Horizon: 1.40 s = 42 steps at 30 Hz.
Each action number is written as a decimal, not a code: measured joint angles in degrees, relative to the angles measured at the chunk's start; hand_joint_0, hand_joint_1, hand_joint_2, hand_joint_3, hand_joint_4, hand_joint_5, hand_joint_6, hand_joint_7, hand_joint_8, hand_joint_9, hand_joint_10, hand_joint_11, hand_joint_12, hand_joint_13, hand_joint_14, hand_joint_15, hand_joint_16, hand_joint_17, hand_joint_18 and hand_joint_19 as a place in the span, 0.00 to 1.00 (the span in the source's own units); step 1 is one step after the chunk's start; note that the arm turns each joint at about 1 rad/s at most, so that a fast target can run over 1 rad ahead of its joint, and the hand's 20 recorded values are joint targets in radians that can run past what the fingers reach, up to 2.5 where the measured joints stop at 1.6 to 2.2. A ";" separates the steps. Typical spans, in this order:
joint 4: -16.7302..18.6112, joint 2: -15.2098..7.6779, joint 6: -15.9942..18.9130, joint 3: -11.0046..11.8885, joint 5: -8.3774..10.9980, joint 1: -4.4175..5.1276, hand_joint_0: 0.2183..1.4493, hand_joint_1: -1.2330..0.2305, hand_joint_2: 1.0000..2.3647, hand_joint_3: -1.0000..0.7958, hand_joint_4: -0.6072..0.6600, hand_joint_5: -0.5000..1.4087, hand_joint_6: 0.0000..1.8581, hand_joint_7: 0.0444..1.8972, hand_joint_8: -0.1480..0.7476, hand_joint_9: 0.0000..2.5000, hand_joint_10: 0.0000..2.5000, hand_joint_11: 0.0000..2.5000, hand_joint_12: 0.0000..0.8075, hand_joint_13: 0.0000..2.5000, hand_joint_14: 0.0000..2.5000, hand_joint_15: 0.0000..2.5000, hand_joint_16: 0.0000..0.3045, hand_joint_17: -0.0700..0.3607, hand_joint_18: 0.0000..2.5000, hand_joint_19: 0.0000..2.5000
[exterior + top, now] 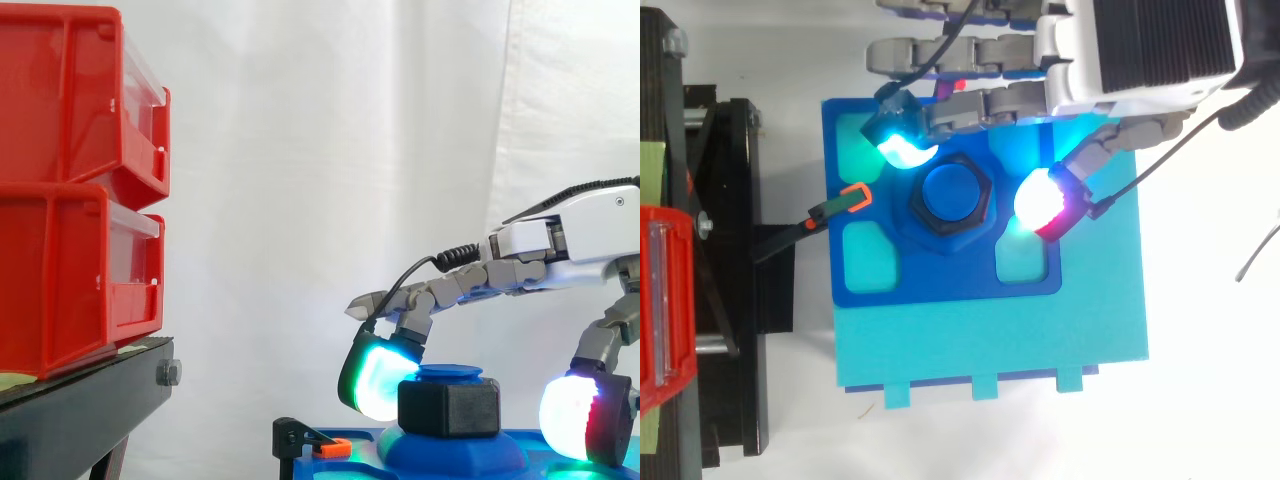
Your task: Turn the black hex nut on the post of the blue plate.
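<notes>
The hand (590, 235) reaches in from the right, palm down. Fingers (460, 285) extend nearly straight, pads bent downward, thumb (585, 415) set well apart, apparently gripping nothing.

Two red bins (60, 280) are sitting stacked on a black stand (80, 400), overhanging its edge, with a white curtain (330, 150) hanging behind. A black clamp (810, 220) with an orange tip is reaching out from the stand.

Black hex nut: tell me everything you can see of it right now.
The black hex nut is a matte, plastic-looking hexagon sitting level around the blue post, whose rounded cap stands above it. It rests on the raised boss of the blue plate. The hand straddles it: the cyan-green pad is against one corner, perhaps touching; the red-white pad stands clear.
</notes>
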 measured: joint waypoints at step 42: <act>-2.34 1.32 1.48 4.29 -0.26 -1.16 0.18 0.35 0.00 0.28 0.51 0.10 0.27 0.43 0.23 0.00 0.00 0.00 0.31 0.00 0.00 0.03 0.11 0.34 0.02 0.07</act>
